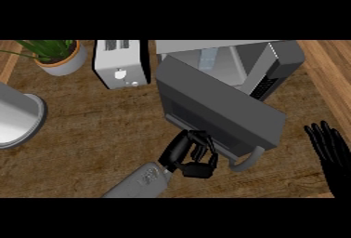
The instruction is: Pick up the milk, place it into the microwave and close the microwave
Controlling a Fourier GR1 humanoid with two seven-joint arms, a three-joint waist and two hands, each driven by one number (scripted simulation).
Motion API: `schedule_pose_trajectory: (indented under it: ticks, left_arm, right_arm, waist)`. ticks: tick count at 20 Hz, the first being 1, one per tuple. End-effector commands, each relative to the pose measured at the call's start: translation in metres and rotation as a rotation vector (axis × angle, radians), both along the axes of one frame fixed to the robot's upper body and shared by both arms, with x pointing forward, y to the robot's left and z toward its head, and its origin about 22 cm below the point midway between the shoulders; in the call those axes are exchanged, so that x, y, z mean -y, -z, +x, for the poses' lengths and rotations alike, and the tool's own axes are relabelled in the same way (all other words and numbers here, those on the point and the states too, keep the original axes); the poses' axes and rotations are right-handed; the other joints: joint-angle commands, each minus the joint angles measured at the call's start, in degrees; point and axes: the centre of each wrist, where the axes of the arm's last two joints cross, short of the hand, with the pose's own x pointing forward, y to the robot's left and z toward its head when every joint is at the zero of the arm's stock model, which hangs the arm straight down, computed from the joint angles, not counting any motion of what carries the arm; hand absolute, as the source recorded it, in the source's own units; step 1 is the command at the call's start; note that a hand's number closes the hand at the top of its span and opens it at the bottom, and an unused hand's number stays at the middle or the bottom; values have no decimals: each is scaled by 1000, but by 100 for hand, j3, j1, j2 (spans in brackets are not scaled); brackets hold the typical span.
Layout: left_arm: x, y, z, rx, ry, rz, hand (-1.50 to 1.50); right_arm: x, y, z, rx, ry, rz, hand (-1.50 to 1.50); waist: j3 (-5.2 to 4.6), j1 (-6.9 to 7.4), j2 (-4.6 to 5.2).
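The grey microwave [282,56] stands at the back right with its door [219,104] swung partway out towards me. Its curved handle [251,160] shows at the door's near edge. Inside the cavity a pale upright shape, seemingly the milk [208,57], shows above the door's top edge; most of it is hidden. My left hand [185,155] is at the door's near lower edge, left of the handle, with its fingers [199,139] resting against the door panel and holding nothing. My right hand [330,148] rests open at the right edge, fingers up.
A white toaster [122,62] stands left of the microwave. A potted plant [60,56] is at the back left. A large grey round vessel [17,118] sits at the left edge. The wooden counter [103,135] spreads between them.
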Motion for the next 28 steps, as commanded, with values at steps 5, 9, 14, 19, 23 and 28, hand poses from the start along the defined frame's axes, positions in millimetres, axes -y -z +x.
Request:
schedule_pose_trajectory:
  ticks: [5,9,14,19,23,28]
  left_arm:
    - [21,-26,7,28,-77,-127,150]
    - [25,-46,26,63,-191,-170,150]
    - [24,-49,34,57,-318,-181,150]
    - [32,-74,55,52,-375,-196,-150]
    - [27,-70,61,7,-456,-177,-150]
    - [28,-82,67,4,-522,-262,-150]
  right_arm:
    - [-7,-26,1,8,-134,-6,-150]
    - [-5,-45,9,50,-156,-39,-150]
    - [4,-67,16,89,-155,-85,-150]
    - [11,-90,28,132,-158,-112,-150]
    - [32,-143,33,292,-28,-364,150]
    - [37,-160,38,343,6,-437,150]
  waist:
    - [-13,-306,51]
    - [-11,-402,81]
    - [-7,-553,135]
    - [-3,-656,189]
    - [-16,-845,205]
    - [-10,-832,294]
